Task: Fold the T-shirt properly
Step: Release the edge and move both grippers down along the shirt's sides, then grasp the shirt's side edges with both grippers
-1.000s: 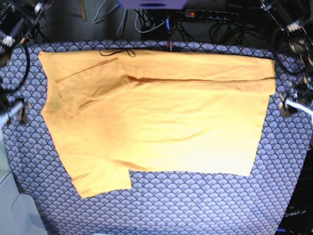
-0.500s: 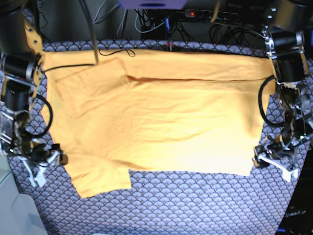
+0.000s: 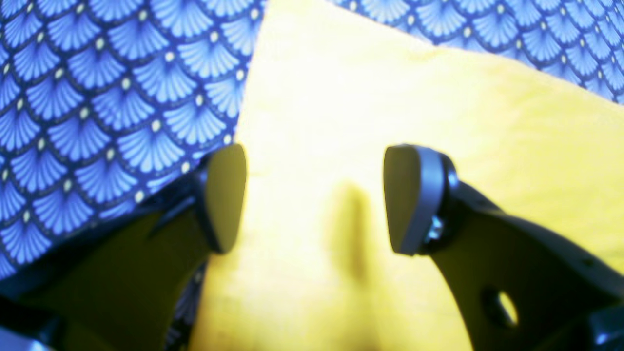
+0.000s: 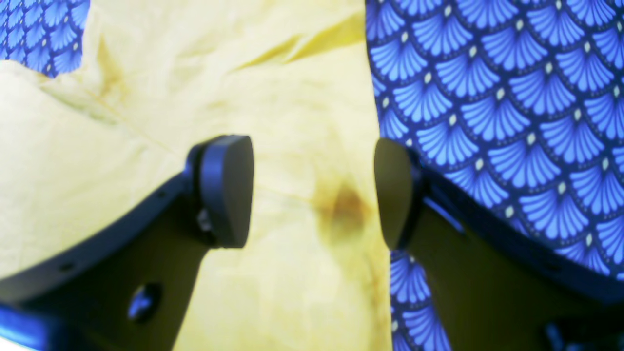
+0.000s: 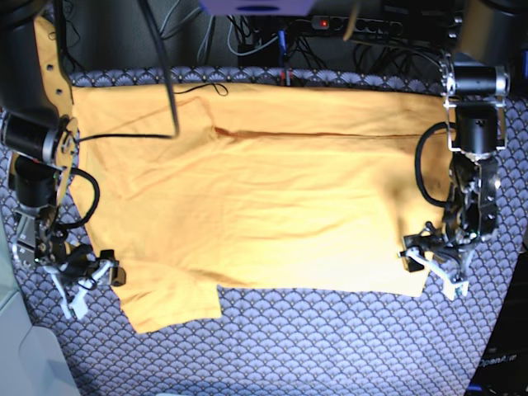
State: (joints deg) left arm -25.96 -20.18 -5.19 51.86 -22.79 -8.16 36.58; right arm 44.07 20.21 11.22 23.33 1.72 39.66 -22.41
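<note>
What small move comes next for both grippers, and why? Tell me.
Probably lower both and close. The left gripper and right gripper are open, each straddling a near edge of the T-shirt, which lies flat on the patterned cloth. Neither holds fabric yet.

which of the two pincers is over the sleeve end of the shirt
The right pincer, on the base view's left, hovers open beside the T-shirt's sleeve. The left pincer sits at the straight hem corner, with no sleeve near it.

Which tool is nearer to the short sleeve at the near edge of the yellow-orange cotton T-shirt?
The right tool, open beside that sleeve. The left tool, also open, is over the near hem corner.
</note>
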